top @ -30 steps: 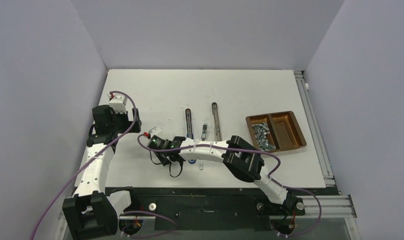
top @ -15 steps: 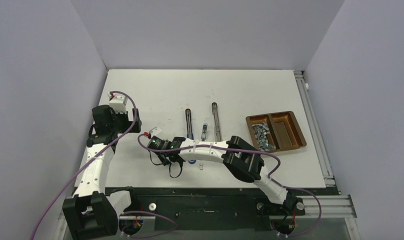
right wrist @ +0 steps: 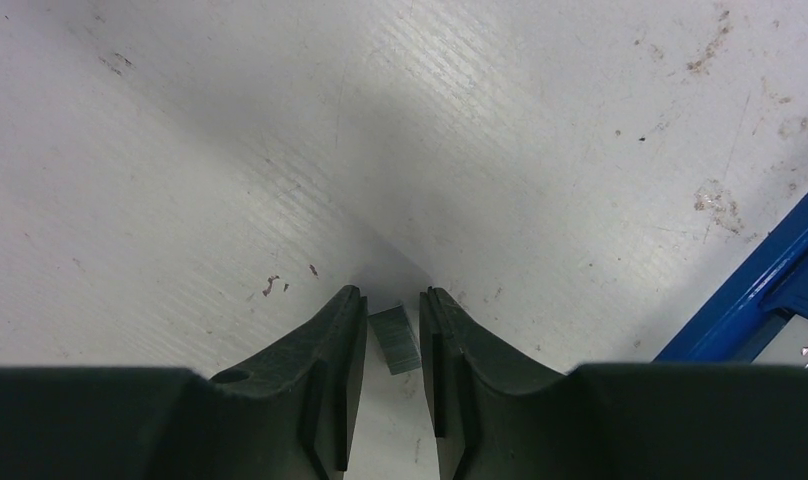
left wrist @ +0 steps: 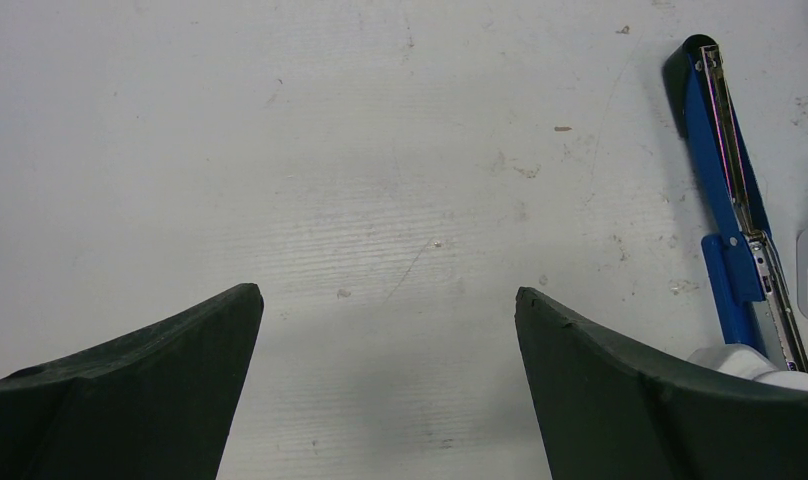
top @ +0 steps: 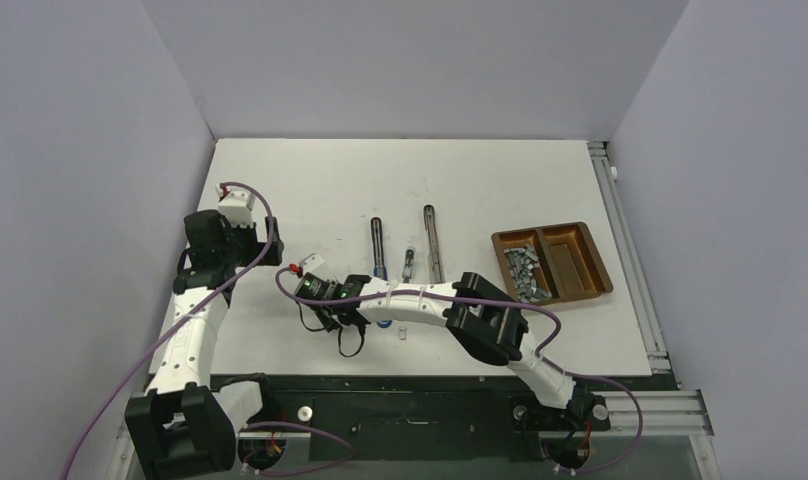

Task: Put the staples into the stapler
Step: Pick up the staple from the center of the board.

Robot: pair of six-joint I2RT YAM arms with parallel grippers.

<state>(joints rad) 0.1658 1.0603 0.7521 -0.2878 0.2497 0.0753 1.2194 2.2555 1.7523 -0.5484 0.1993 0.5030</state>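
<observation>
The blue stapler (top: 378, 246) lies opened flat mid-table, a grey one (top: 433, 241) alongside; it also shows in the left wrist view as the stapler (left wrist: 726, 172) and at the right edge of the right wrist view as the stapler (right wrist: 770, 282). The staples (top: 521, 270) are heaped in the left half of a brown tray. My right gripper (right wrist: 391, 293) is down at the table left of the stapler's near end, closing on one short staple strip (right wrist: 395, 340) that sits askew between the pads. My left gripper (left wrist: 388, 300) hangs open over bare table.
The brown two-compartment tray (top: 600, 268) stands at the right. A small pale piece (top: 403, 333) lies near the right forearm. A small opened stapler lies between the blue stapler and the grey one. Grey walls close in the table on three sides.
</observation>
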